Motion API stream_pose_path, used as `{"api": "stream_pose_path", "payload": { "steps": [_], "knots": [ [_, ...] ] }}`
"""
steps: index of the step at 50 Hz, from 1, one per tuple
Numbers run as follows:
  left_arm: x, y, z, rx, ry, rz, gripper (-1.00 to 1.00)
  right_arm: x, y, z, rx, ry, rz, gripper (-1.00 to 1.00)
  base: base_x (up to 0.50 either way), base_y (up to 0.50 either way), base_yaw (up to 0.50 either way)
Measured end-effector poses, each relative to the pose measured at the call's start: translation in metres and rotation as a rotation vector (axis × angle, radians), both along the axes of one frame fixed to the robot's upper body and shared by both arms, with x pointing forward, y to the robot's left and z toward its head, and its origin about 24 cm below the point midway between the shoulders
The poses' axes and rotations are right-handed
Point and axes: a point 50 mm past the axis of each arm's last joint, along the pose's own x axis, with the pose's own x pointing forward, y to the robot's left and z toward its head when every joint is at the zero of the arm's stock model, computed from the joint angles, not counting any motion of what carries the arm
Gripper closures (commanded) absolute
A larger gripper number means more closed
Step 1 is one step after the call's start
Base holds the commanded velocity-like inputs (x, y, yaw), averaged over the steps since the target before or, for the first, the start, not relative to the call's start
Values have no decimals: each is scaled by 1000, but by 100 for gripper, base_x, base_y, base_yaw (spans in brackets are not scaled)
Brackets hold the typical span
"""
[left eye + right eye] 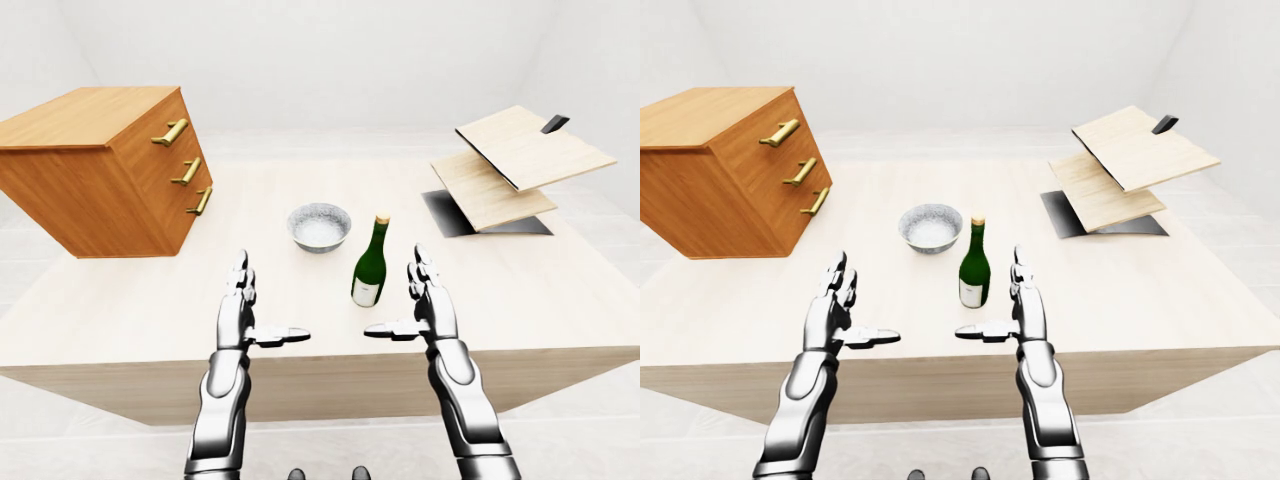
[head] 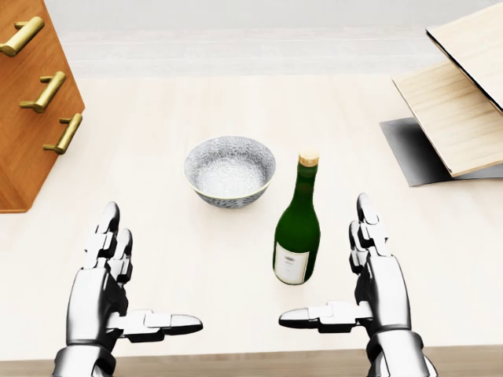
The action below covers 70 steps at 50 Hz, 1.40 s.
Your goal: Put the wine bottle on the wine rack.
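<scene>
Beside bottle point(image 2: 298, 230): bowl point(image 2: 229, 170), drawers point(image 1: 105, 165).

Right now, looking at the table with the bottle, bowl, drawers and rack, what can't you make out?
- Wine bottle label: too small to read in any view.
- Wine rack: cut by the head view's right edge; how its boards would hold a bottle is unclear.
- Drawer cabinet: cut by the head view's left edge.
- Bowl: the near rim hides part of its inside.
</scene>
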Motion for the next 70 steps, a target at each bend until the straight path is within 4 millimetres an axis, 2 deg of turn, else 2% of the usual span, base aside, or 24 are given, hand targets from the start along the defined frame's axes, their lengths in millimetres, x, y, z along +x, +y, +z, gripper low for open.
{"api": "stream_pose_path", "payload": {
  "steps": [8, 15, 29, 37, 49, 62, 70],
  "knots": [
    [-1, 6, 1, 26, 13, -6, -100, -1, -1, 1, 0, 2, 8, -100, 0, 0, 0],
    [-3, 14, 12, 30, 7, 6, -100, -2, -2, 7, -8, -4, 9, -100, 0, 0, 0],
    [-19, 19, 71, 48, -248, 15, -100, -11, -6, 39, -22, -127, 0, -100, 0, 0, 0],
    [-29, 17, 94, 58, -348, 6, -100, -17, -8, 57, -14, -204, -14, -100, -7, 0, 0],
    [-36, 16, 106, 72, -404, 0, -100, -23, -8, 70, -22, -263, -18, -100, -49, 0, 0],
    [-42, 13, 113, 73, -438, -14, -100, -24, -10, 72, -26, -269, -22, -100, -50, -1, 0],
    [-44, 13, 115, 78, -447, -15, -100, -24, -10, 70, -14, -263, -19, -100, -19, -47, 0]
  ]
}}
